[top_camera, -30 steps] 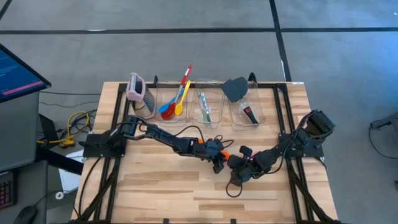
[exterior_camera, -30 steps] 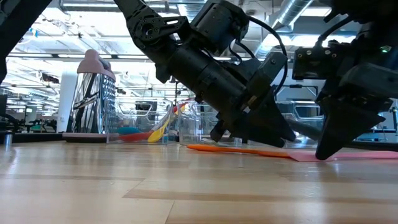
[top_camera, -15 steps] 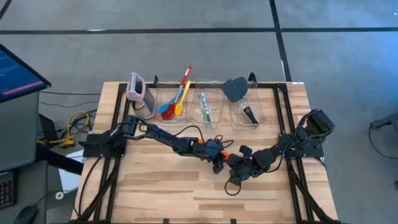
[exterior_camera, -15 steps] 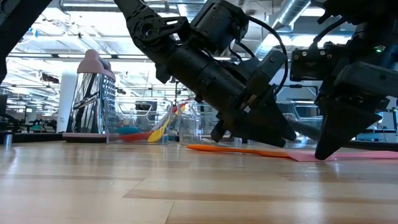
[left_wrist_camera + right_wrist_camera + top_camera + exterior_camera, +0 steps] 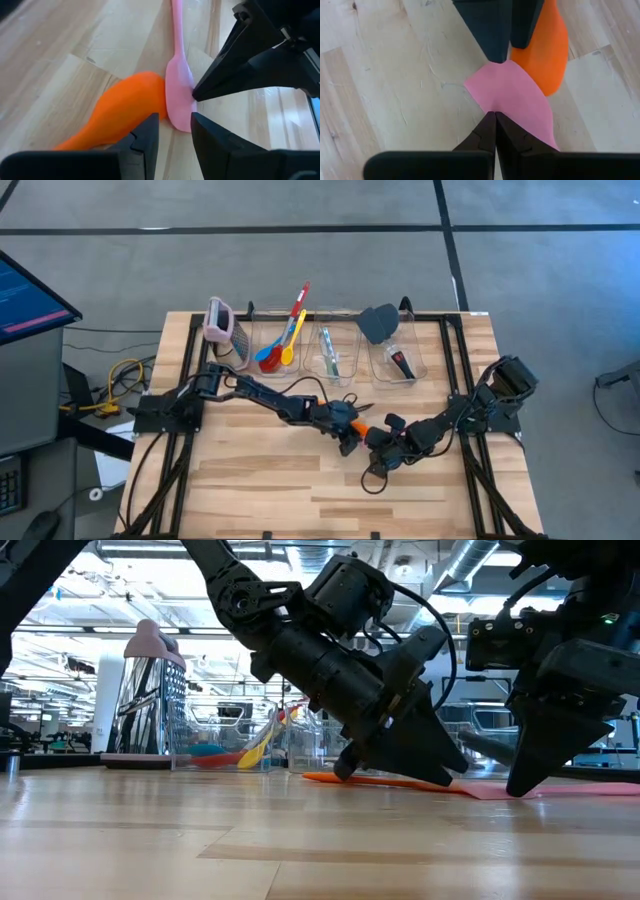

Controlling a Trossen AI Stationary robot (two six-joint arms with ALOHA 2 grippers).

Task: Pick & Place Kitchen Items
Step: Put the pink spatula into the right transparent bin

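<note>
Meeting point: both hands are down on the wooden worktop [image 5: 260, 480], tips nearly nose to nose over two flat spatulas, a bit right of centre.
Left hand [image 5: 172, 131]: fingers parted a little, tips down at the edge where the two spatula blades meet; in its own wrist view one finger sits over the orange blade, the other over the pink. Nothing lifted, both blades lie flat, so not really gripping as far as I can see.
Right hand [image 5: 495, 116]: fingers pressed fully together into one point, and that point sits on the pink blade's edge. Holding nothing.
Pink spatula [image 5: 178, 95]: flat on the worktop, handle running away from the left hand, blade touching both hands' tips.
Orange spatula [image 5: 120, 115]: flat right beside the pink one, blades touching or overlapping a bit, can't tell which is on top.
Low view: orange strip [image 5: 385, 781] and pink one [image 5: 560, 790] lie thin along the wood under the two hands.
Bins [image 5: 330, 355]: three clear ones in a row at the back edge, with coloured spoons, a teal-ish tool, and a black spatula plus a red-handled tool.
Grater [image 5: 222, 325]: pink-topped, just left of the bins.
</note>
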